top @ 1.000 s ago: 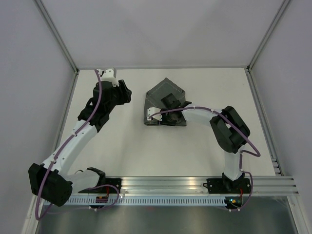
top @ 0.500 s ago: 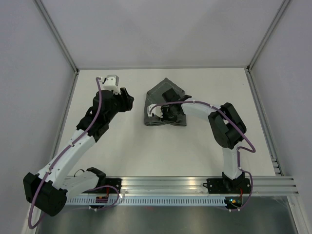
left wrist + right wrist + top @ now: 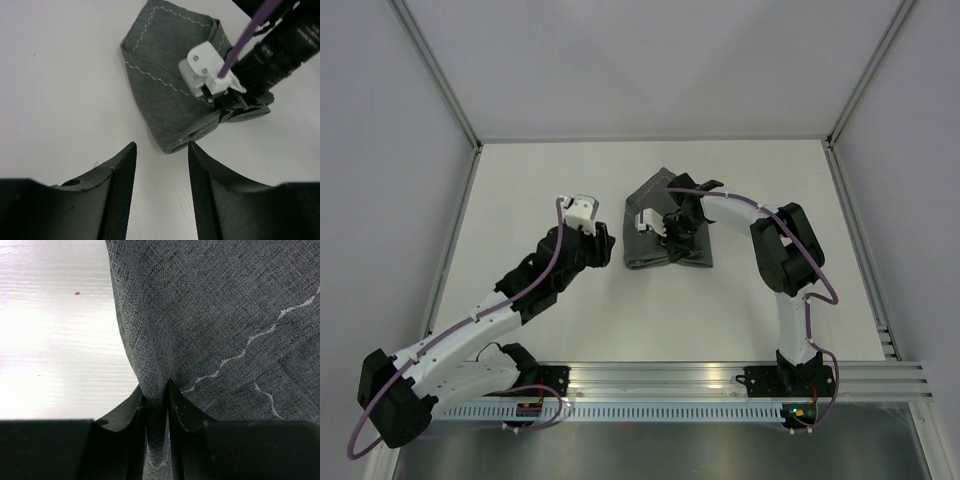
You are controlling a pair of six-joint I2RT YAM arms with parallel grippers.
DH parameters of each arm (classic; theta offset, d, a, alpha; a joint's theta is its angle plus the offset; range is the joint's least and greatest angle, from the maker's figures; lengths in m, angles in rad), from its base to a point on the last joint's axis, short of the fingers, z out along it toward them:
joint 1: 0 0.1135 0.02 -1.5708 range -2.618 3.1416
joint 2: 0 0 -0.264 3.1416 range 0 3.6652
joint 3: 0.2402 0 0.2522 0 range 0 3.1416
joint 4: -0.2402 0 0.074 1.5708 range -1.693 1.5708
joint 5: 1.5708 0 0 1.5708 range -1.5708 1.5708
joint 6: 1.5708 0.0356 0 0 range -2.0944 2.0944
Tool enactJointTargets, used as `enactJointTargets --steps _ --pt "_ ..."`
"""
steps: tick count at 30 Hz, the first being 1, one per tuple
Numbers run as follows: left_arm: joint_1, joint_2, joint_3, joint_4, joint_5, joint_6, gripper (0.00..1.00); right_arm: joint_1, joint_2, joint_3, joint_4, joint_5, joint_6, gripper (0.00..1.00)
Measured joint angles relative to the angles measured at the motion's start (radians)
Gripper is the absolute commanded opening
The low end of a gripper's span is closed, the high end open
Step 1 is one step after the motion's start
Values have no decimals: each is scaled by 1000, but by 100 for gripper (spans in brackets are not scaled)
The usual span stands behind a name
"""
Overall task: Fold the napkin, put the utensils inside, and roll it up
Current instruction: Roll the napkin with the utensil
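Observation:
The dark grey napkin [image 3: 642,248] lies folded into a thick bundle at mid-table, its pale zigzag stitching showing [image 3: 155,85]. My right gripper [image 3: 672,232] reaches over the bundle from the right. It is shut on a pinched ridge of the napkin [image 3: 210,305], and cloth fills the narrow gap at the right gripper [image 3: 156,386]. My left gripper [image 3: 603,246] sits just left of the bundle, well above the table. The left gripper [image 3: 161,147] is open, with bare table between its fingers and the bundle's rolled end just beyond the tips. The utensils are hidden.
The right arm's white wrist mount [image 3: 207,70] and purple cable [image 3: 250,30] sit over the bundle. A metal rail [image 3: 720,380] runs along the near edge, and grey walls with frame posts [image 3: 440,75] close in the table.
My left arm swung from the far left down to the bundle's left end. The right gripper shut on the cloth and slid the bundle slightly right and toward the near edge.

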Motion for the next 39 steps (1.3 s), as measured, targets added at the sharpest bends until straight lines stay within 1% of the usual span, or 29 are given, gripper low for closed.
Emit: enactJointTargets --steps 5,6,12,15,18,21,32,39 --pt "-125 40 -59 66 -46 79 55 -23 26 32 -74 -53 -11 18" --pt "-151 62 -60 85 -53 103 57 -28 32 38 -86 -64 -13 18" --pt "-302 222 -60 205 -78 272 63 -51 63 70 -138 -115 -14 18" --pt "-348 333 -55 232 -75 349 65 -58 72 79 -156 -130 -14 17" --pt "-359 426 -47 256 -75 411 69 -60 79 88 -172 -136 -14 17" --pt "-359 489 -47 302 -76 466 70 -66 90 99 -189 -150 -14 17" --pt "-362 709 24 492 -102 665 71 -79 119 134 -228 -176 -14 17" --pt "-366 851 88 558 -107 768 71 -82 132 151 -252 -183 -20 16"
